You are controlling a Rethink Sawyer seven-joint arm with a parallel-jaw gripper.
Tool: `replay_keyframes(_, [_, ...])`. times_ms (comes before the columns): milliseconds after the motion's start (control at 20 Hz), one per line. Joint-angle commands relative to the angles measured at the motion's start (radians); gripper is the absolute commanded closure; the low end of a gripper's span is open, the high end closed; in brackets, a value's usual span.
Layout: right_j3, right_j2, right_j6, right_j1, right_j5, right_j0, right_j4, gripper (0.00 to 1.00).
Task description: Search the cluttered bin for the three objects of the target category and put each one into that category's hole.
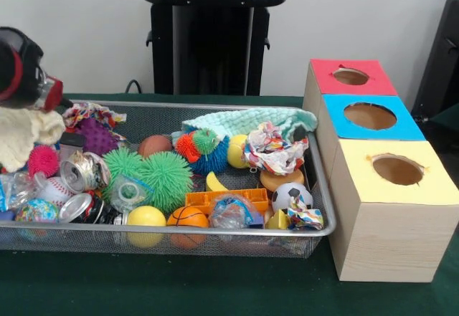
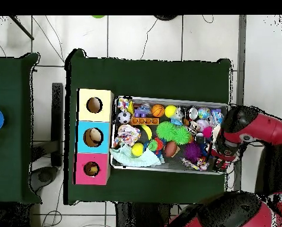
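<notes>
Arm (image 2: pixel 249 127) is hanging over one end of the wire bin (image 1: pixel 315 231); the overhead view is showing part of its red body, while the front view is catching only a black-red piece at the left edge. Fingers: cannot tell, hidden in both. Balls and clutter are filling the bin. Box (image 1: pixel 380 208) with red, blue and yellow holes is sitting beside the bin on the green surface (image 1: pixel 179 287); the overhead view is showing something inside each hole.
</notes>
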State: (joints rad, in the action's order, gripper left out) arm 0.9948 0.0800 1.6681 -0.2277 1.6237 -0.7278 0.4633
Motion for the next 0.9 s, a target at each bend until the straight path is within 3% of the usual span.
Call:
replay_keyframes(50, [-0.071,0.025,-0.212,-0.003,-0.035,-0.137,0.043,0.00])
replay_keyframes(550, [-0.024,0.081,-0.187,-0.080,-0.018,-0.231,-0.044,0.00])
replay_keyframes(900, [-0.040,0.083,-0.206,-0.142,0.062,-0.293,-0.070,0.00])
